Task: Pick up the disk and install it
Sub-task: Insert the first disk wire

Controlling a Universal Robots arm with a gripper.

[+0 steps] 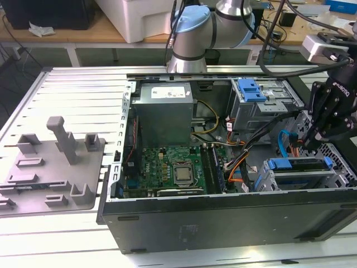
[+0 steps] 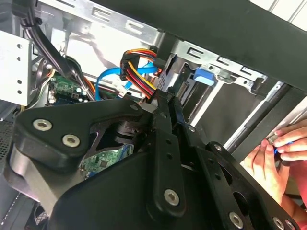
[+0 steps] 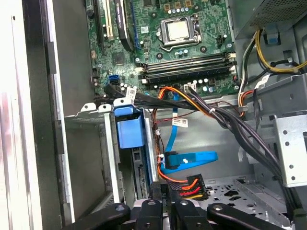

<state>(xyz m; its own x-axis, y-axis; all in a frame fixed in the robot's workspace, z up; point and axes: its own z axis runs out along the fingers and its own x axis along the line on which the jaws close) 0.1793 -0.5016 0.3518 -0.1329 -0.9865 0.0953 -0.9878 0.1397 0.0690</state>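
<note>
The gripper (image 1: 310, 142) hangs with its fingers pinched together, tips close to the cables (image 3: 189, 183). The disk (image 1: 298, 164) stands on edge just beside those tips, seated in the cage (image 1: 263, 181), its blue frame showing.

We see the arm (image 1: 192, 33) standing at the far side, its grey-and-blue joints bent towards the exterior view's right. There the black wrist (image 1: 334, 92) tilts downward. The hand (image 1: 311, 139) hangs below it, pointing down and a little towards the exterior view's left. In both wrist views the two black fingers (image 3: 157, 192) (image 2: 160, 103) lie drawn close together, side by side, and the linkage bars (image 2: 165, 158) are folded inward.
</note>
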